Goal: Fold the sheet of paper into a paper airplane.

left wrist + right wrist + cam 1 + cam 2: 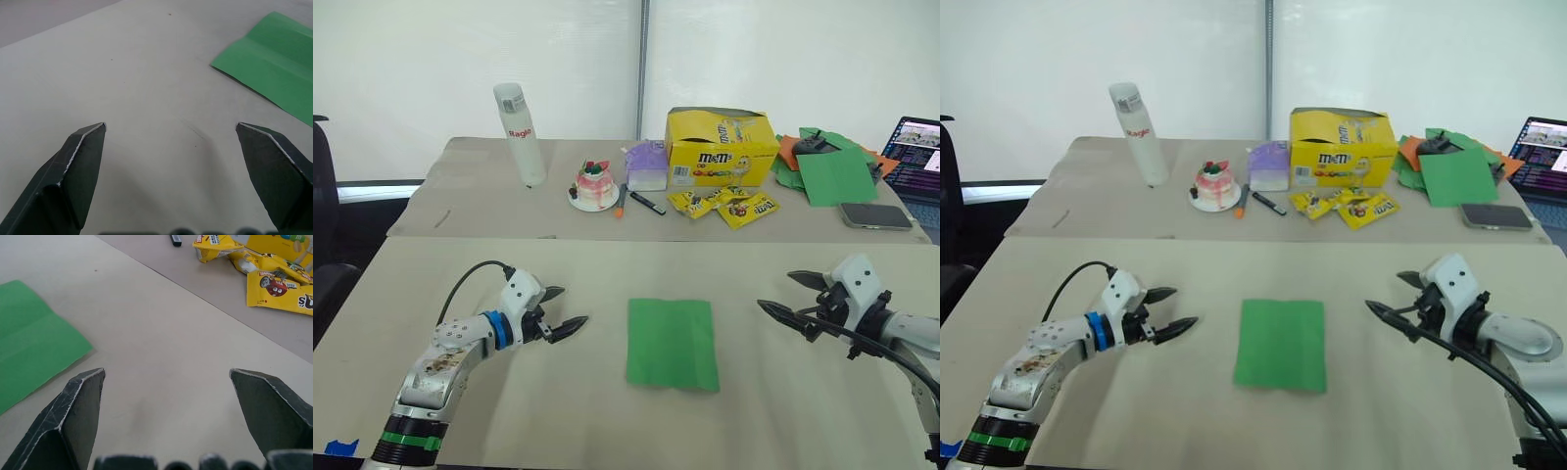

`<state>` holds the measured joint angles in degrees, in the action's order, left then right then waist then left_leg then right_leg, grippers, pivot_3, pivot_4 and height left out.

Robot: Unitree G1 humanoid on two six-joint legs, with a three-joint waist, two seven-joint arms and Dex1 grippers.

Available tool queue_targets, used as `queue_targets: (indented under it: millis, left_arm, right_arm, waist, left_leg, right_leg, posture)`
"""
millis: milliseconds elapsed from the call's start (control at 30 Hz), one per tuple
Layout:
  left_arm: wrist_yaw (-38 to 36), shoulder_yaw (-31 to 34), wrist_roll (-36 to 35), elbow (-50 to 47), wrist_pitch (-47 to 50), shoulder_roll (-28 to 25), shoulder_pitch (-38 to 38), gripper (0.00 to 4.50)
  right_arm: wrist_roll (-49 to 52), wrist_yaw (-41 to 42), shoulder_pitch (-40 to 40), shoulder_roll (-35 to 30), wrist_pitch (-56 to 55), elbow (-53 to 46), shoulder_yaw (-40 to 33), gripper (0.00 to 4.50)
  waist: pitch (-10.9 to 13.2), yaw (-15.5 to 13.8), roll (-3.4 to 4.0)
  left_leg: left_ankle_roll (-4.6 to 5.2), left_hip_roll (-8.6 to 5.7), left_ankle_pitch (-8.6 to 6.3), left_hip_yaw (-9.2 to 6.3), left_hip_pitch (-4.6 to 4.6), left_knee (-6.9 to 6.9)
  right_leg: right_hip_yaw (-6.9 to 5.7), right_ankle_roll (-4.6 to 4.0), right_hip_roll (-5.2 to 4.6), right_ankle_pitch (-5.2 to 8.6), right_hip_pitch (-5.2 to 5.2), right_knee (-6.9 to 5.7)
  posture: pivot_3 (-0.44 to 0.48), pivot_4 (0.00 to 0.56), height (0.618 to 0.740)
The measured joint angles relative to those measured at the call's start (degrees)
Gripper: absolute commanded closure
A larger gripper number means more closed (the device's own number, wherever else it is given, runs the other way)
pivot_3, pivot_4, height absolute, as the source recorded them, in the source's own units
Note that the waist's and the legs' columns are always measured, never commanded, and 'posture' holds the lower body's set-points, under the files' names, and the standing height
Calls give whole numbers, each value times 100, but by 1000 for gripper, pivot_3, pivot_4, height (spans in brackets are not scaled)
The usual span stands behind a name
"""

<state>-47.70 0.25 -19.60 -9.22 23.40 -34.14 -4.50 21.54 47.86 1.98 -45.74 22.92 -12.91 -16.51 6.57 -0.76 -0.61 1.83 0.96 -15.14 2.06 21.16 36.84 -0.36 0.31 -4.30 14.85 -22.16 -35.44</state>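
The sheet of paper (672, 344) is bright green with lengthwise creases and lies flat in the middle of the near table; the left wrist view shows a corner of the sheet (274, 63) and the right wrist view an end of the sheet (29, 340). My left gripper (567, 310) hovers open to the sheet's left, a short gap away, fingers pointing toward it. My right gripper (785, 297) is open on the sheet's right, also apart from it. Neither holds anything.
On the far table stand a white bottle (521, 134), a small cake on a plate (593, 186), a yellow candy box (722, 148) with candy bags (736, 205), pens, a pile of green and orange sheets (827, 166), a phone (875, 215) and a laptop (916, 149).
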Motion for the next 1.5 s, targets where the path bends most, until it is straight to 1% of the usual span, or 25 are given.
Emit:
queue_targets:
  millis: [67, 133, 167, 233, 300, 400, 433, 567, 600, 767, 900, 1000, 1133, 1200, 1300, 1400, 1500]
  left_arm:
    - [-23, 3, -30, -2, 19, -1, -6, 0]
    - [-325, 2, -316, -60, 106, -27, -150, 0]
    - [-552, 2, -574, -179, 205, -29, -334, 561]
    - [-883, -21, -983, -473, 328, -29, -823, 1155]
    - [-1156, -183, -997, -673, 305, -131, -1234, 1800]
    - [-1448, -696, -724, -600, 252, -256, -1440, 2842]
    - [-1505, -924, -576, -518, 208, -252, -1504, 3143]
    - [-1648, -1590, 13, -94, -100, -79, -1897, 4478]
    - [-1696, -1743, 135, -1, -186, -18, -2001, 4500]
    - [-1856, -2396, 713, 665, -578, 232, -2092, 4500]
    - [-1798, -2616, 1054, 1265, -754, 645, -2260, 4500]
    - [-1764, -2699, 1158, 1696, -855, 979, -2277, 4500]
    - [-1754, -2805, 1326, 1781, -1088, 1065, -2244, 4500]
    - [-1722, -2810, 1388, 1778, -1171, 1050, -2223, 4500]
    - [-1615, -2856, 1585, 1803, -1382, 1003, -2239, 4500]
    - [-1519, -2904, 1726, 1823, -1496, 1001, -2272, 4500]
    - [-1467, -2923, 1750, 1807, -1522, 1008, -2272, 4500]
  right_arm:
    - [6, 5, 0, 0, 8, -4, 0, 25]
    - [67, 49, 46, -17, 123, -129, -9, 25]
    - [130, 102, 138, -95, 240, -312, 5, 260]
    - [212, 220, 267, -226, 391, -654, 48, 848]
    - [237, 292, 422, -335, 541, -932, 70, 1505]
    - [234, 320, 695, -353, 703, -1189, 107, 2613]
    - [228, 322, 799, -358, 743, -1277, 133, 2909]
    - [228, 294, 1067, -361, 832, -1648, 243, 4291]
    - [228, 274, 1113, -361, 876, -1741, 261, 4454]
    - [229, 174, 1266, -361, 1002, -2054, 274, 4454]
    - [228, 103, 1317, -341, 1013, -2192, 275, 4454]
    - [231, 48, 1354, -335, 1035, -2298, 281, 4454]
    - [208, 31, 1346, -417, 1199, -2344, 358, 4454]
    - [88, 22, 1250, -508, 1198, -2325, 501, 4454]
    - [-381, -25, 757, -667, 977, -1975, 979, 4454]
    - [-991, 37, 88, -672, 536, -1332, 1775, 4454]
    - [-1250, 103, -227, -539, 229, -824, 2174, 4454]
  waist:
    - [0, -1, 0]
    - [1, -13, -1]
    - [2, -39, 0]
    - [1, -65, 1]
    - [-1, -53, 2]
    - [-4, -3, 11]
    - [-3, 4, 11]
    - [0, 4, 5]
    - [1, -5, 4]
    - [5, 0, -2]
    - [8, -20, -8]
    - [10, -16, -11]
    - [11, -3, -17]
    - [9, 2, -16]
    - [2, 9, -21]
    - [-9, 11, -24]
    - [-14, -9, -19]
  left_leg:
    - [0, 0, 0, 0, 0, 0]
    - [0, 0, 0, -1, 2, 3]
    - [0, -1, 0, -3, 7, 9]
    - [0, -2, 1, -3, 7, 15]
    - [1, -7, 0, -1, 0, 14]
    - [2, -10, 0, 0, -1, 11]
    - [2, -9, 0, -1, 1, 11]
    - [2, -9, 0, -3, 1, 14]
    - [2, -12, 0, -3, 2, 16]
    - [3, -12, 0, -2, 2, 16]
    - [3, -15, 0, -4, 3, 21]
    - [4, -15, 0, -4, 5, 23]
    - [4, -14, -1, -3, 1, 23]
    - [4, -14, -1, -1, -2, 24]
    - [4, -14, -1, -1, -9, 34]
    - [4, -13, -1, -1, -11, 42]
    - [4, -13, -1, -5, -5, 45]
  right_leg:
    - [0, 0, 0, 0, 0, 0]
    - [-3, 0, 0, 0, 0, -2]
    - [-8, 0, -1, 0, -1, -5]
    - [-8, 1, -2, 0, 2, -6]
    - [-2, 4, 2, 2, 9, -4]
    - [3, 7, 10, 5, 8, -4]
    - [3, 7, 14, 5, 6, -6]
    - [4, 8, 22, 6, 5, -8]
    - [5, 10, 21, 7, 6, -8]
    - [11, 14, 25, 9, 4, -9]
    - [13, 15, 24, 10, 5, -12]
    - [15, 18, 25, 11, 5, -14]
    - [21, 17, 26, 11, 5, -19]
    - [25, 18, 26, 11, 5, -24]
    - [31, 19, 30, 12, 9, -32]
    - [33, 20, 36, 13, 11, -36]
    - [65, 24, 54, 16, 11, -37]
  posture:
    - [0, 150, 738]
    - [0, 150, 738]
    - [0, 150, 738]
    - [0, 150, 738]
    - [0, 150, 738]
    - [0, 150, 738]
    - [0, 150, 738]
    - [0, 150, 738]
    - [0, 150, 738]
    - [0, 150, 738]
    - [0, 150, 738]
    - [0, 150, 738]
    - [0, 150, 738]
    - [0, 150, 738]
    - [0, 150, 738]
    - [0, 150, 738]
    - [0, 150, 738]
